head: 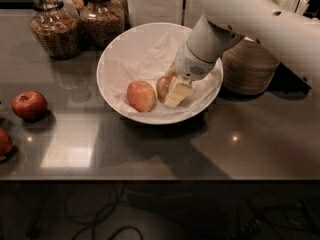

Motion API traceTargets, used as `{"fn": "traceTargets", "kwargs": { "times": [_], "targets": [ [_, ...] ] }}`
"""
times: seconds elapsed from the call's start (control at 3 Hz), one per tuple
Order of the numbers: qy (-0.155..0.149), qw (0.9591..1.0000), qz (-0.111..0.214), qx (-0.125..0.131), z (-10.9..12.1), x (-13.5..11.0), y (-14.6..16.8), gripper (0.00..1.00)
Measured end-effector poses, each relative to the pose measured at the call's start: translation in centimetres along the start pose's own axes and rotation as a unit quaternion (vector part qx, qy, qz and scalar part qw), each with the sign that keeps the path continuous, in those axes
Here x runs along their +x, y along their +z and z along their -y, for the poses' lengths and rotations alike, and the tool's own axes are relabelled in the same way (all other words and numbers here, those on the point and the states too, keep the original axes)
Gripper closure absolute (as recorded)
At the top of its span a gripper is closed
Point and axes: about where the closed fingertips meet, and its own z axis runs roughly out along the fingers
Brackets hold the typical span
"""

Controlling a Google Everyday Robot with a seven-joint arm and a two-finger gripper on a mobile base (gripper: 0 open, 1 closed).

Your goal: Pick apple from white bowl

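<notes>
The white bowl [112, 59], lined with crumpled white paper, stands at the middle back of the dark table. Two apples lie in it. The dull golden-brown apple [163, 86] is right of centre, and a brighter pink-orange apple [141, 96] lies just left of it. My gripper [172, 95] reaches down into the bowl from the upper right. It is right at the dull apple, touching and covering its right side. The white arm hides the bowl's right inner part.
Two dark red apples [30, 105] [4, 143] lie on the table at the left. Glass jars [54, 26] [102, 14] stand behind the bowl on the left. A stack of beige bowls [250, 66] stands close to its right. The table's front edge runs along the bottom.
</notes>
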Motion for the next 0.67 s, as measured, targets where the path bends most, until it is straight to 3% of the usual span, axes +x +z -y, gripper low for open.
{"fn": "traceTargets", "kwargs": {
  "times": [0.33,0.67],
  "targets": [
    [-0.002,0.9994,0.034,0.002,0.3,-0.5,-1.8,1.0],
    [-0.016,0.995,0.099,0.006,1.3,-1.1,-6.3,1.0]
  ]
}}
